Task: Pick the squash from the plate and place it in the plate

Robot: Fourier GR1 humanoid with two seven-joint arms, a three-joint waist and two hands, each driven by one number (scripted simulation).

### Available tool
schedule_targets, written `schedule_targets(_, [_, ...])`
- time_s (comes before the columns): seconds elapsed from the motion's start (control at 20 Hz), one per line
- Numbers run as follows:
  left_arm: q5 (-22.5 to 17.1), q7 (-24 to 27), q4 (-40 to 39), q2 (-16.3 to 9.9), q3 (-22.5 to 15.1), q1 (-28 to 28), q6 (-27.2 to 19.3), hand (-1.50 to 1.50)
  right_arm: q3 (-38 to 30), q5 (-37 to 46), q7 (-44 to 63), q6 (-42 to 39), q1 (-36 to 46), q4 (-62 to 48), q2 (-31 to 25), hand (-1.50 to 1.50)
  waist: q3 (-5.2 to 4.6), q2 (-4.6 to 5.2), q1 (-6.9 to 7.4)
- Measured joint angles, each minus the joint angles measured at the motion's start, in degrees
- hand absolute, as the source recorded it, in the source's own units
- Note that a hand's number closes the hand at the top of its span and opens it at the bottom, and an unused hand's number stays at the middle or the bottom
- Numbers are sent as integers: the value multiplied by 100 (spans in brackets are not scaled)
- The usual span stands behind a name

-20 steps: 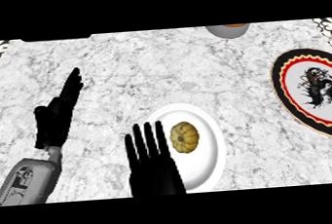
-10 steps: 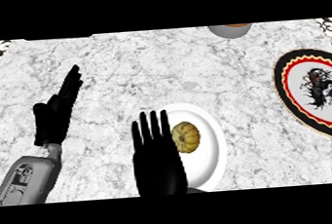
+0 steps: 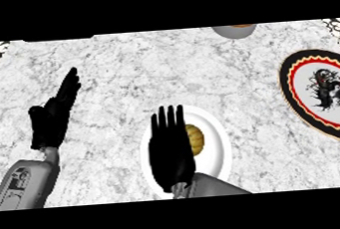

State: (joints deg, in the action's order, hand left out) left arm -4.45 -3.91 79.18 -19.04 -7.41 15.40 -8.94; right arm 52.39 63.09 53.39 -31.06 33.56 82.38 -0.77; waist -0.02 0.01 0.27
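A yellow-brown squash (image 3: pixel 197 139) lies on a plain white plate (image 3: pixel 216 133) near the counter's front. My right hand (image 3: pixel 170 151) is over the plate's left half with straight fingers pointing away from me. It hides the squash's left edge, and I cannot tell whether it touches it. A patterned plate (image 3: pixel 326 93) with a black, red and cream rim lies at the right edge. My left hand (image 3: pixel 53 114) rests open at the left, fingers up, holding nothing.
A round bowl or cup (image 3: pixel 235 30) shows partly at the top edge. Patterned tiles show at both top corners. Bare marble counter (image 3: pixel 148 73) stretches between the two plates and behind the white one.
My right hand has moved forward and to the right, from the white plate's left rim to over the plate, right beside the squash. The left hand has stayed put.
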Motion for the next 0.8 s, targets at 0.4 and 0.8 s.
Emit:
schedule_targets(0.4, [179,-139,67,182,84,22,99,0,-284,371,-255,5,-208,-481,9,-150,2,-2,-12])
schedule_targets(0.8, [347,-116,-34,340,294,110,228,0,-615,783,-585,238,-274,-940,22,150,2,-1,-15])
